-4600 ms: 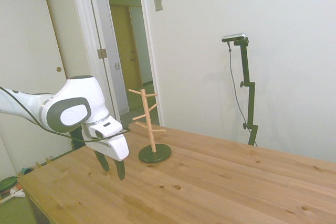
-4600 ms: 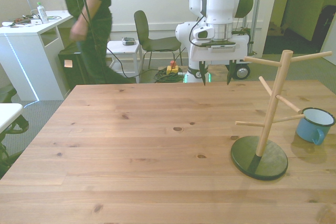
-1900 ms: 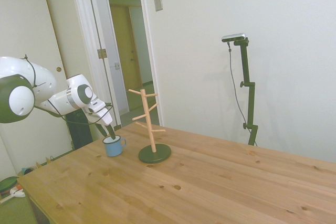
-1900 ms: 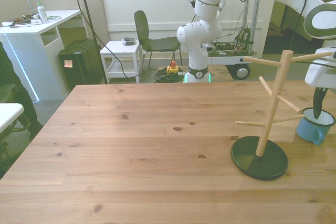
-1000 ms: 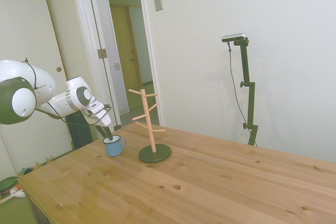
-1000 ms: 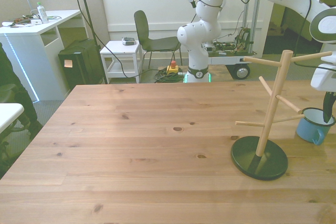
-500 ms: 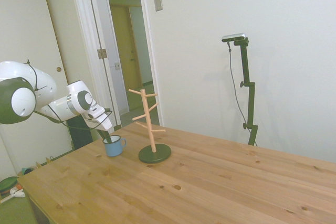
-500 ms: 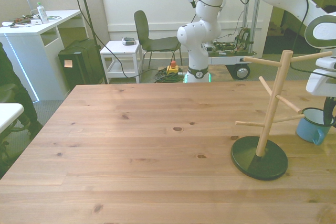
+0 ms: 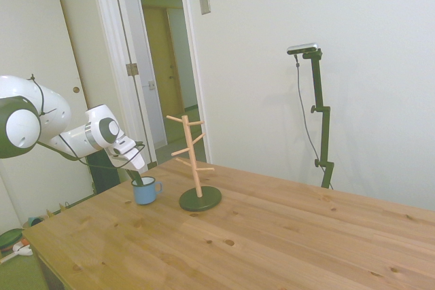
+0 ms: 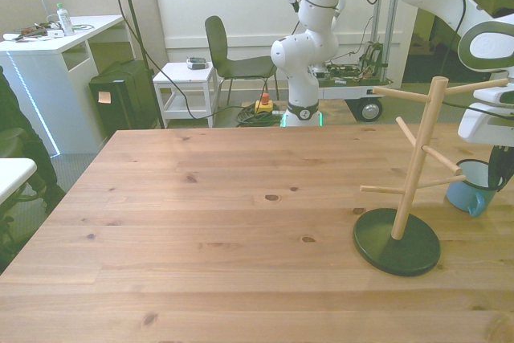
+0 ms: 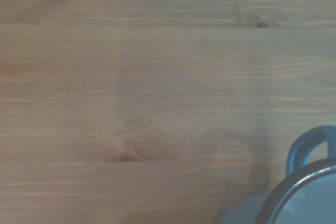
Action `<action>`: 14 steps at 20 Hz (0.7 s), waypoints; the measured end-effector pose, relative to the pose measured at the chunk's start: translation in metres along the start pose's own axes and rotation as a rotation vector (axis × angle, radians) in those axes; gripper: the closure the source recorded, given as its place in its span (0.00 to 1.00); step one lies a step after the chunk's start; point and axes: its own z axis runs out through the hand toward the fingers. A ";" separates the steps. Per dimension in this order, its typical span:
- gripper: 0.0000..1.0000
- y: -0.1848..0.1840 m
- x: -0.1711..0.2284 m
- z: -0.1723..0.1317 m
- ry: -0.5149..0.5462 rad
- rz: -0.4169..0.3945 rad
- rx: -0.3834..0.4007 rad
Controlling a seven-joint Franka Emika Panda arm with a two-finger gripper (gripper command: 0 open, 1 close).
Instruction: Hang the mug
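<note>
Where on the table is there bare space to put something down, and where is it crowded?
Bare wood runs across the whole front view's left and middle, up to the mug tree's dark base. It is crowded at the front view's right edge: there the mug, gripped at its rim by the gripper, sits close behind the tree's pegs.

text: none legible — labels: none | signs: none readable
</note>
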 end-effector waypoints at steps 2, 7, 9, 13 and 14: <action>1.00 0.007 0.004 -0.012 0.012 -0.021 -0.010; 1.00 0.035 0.017 -0.084 0.054 -0.104 -0.030; 1.00 0.048 0.025 -0.120 0.074 -0.129 -0.027; 1.00 0.070 0.048 -0.174 0.109 -0.153 -0.002; 1.00 0.074 0.054 -0.181 0.114 -0.160 -0.003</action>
